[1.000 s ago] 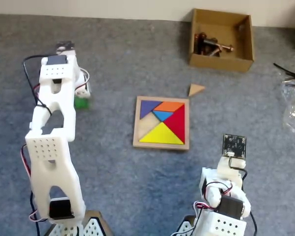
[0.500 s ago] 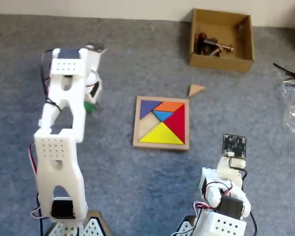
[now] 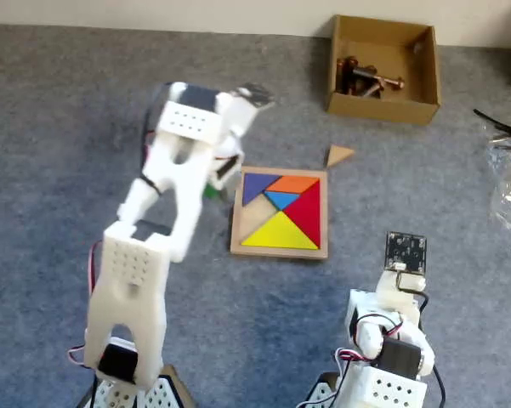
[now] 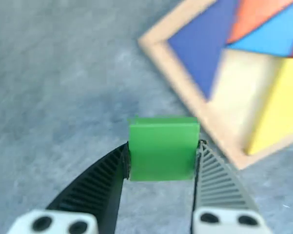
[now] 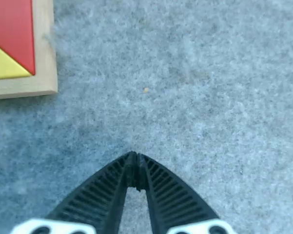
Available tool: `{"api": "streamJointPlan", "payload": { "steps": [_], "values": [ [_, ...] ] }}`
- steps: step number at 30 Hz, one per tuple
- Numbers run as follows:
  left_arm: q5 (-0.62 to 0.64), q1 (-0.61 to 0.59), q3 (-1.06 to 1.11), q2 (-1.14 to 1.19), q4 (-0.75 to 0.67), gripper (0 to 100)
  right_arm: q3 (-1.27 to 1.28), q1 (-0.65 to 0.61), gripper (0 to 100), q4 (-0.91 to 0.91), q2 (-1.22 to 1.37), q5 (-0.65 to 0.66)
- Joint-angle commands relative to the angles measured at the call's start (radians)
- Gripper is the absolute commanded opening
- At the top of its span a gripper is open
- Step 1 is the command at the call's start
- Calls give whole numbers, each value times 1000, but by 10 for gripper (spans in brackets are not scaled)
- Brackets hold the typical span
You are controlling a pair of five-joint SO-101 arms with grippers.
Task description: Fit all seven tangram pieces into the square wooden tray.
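The grey carpeted bench (image 3: 68, 85) shows the job well along. The square wooden tray (image 3: 281, 252), at the centre of the high view, already holds five coloured pieces: dark blue, orange, light blue, red and yellow. A pale bare patch shows at its lower left, so I'd judge two pieces are left. The open cardboard box (image 3: 381, 109) in the upper right holds a few small brownish odds and ends. The left gripper (image 4: 162, 156) pinches the green square piece (image 4: 162, 144) just beside the tray's left edge. The tan wooden triangle (image 3: 340, 155) lies loose near the tray's upper right corner. The right gripper (image 5: 135, 168) is pressed together, empty.
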Motion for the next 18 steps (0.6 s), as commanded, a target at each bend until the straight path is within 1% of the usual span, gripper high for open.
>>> {"api": "streamJointPlan", "payload": {
  "steps": [1, 8, 18],
  "values": [
    [-6, 77, -44, -44, 12, 31, 108, 15, 9, -30, -10, -8],
    [-3, 130, -44, -35, 12, 31, 108, 15, 9, -30, -10, -8],
    [-5, 173, -16, -30, 8, 33, 108, 16, 9, -30, -10, -8]
  ]
}}
